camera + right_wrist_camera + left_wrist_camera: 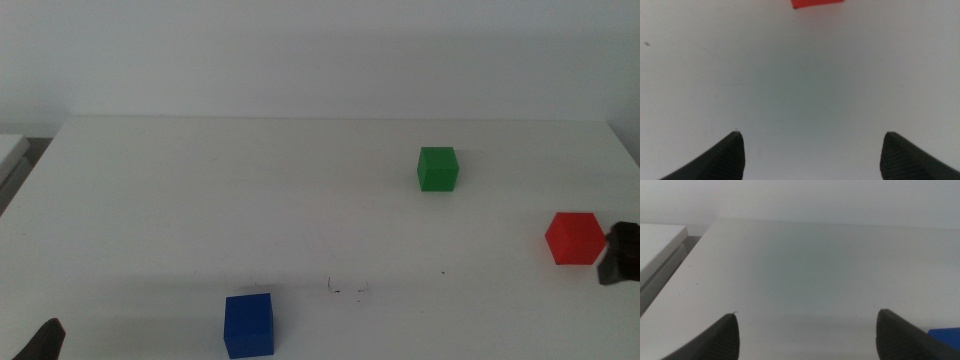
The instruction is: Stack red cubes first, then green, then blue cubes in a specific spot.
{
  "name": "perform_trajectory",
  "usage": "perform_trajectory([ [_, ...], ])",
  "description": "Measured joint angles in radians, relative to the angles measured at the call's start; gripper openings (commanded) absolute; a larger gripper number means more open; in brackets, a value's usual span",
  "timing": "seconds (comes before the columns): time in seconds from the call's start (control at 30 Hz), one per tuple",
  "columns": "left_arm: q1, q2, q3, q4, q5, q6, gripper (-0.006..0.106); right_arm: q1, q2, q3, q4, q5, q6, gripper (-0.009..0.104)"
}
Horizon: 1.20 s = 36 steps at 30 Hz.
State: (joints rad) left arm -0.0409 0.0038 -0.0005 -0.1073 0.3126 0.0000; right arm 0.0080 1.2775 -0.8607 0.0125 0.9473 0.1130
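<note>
- A white table (200, 200) fills the middle view, with three cubes lying well apart on it.
- The right gripper (812, 150) hangs low at the table's right edge, jaws spread wide over bare surface, just beside the red cube (575, 238).
- The left gripper (807, 332) waits at the near left corner, jaws likewise parted.
- The green cube (438, 168) sits right of centre toward the far side.
- The blue cube (248, 324) rests near the front edge, left of centre.
</note>
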Motion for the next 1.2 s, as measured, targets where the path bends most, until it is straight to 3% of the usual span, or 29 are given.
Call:
perform_trajectory([
  [0.13, 0.0, 0.0, 0.0, 0.0, 0.0, 0.0, 0.094, 0.0, 0.02, -0.004, 0.042, -0.048, 0.002, 0.087],
  [0.43, 0.0, 0.0, 0.0, 0.0, 0.0, 0.0, 0.094, 0.0, 0.145, -0.189, 0.044, -0.076, -0.077, 0.087],
  [0.77, 0.0, 0.0, 0.0, 0.0, 0.0, 0.0, 0.094, 0.0, 0.408, -0.43, 0.001, -0.015, -0.102, 0.087],
  [1.2, 0.0, 0.0, 0.0, 0.0, 0.0, 0.0, 0.094, 0.0, 0.632, -0.452, -0.063, -0.08, -0.105, 0.087],
])
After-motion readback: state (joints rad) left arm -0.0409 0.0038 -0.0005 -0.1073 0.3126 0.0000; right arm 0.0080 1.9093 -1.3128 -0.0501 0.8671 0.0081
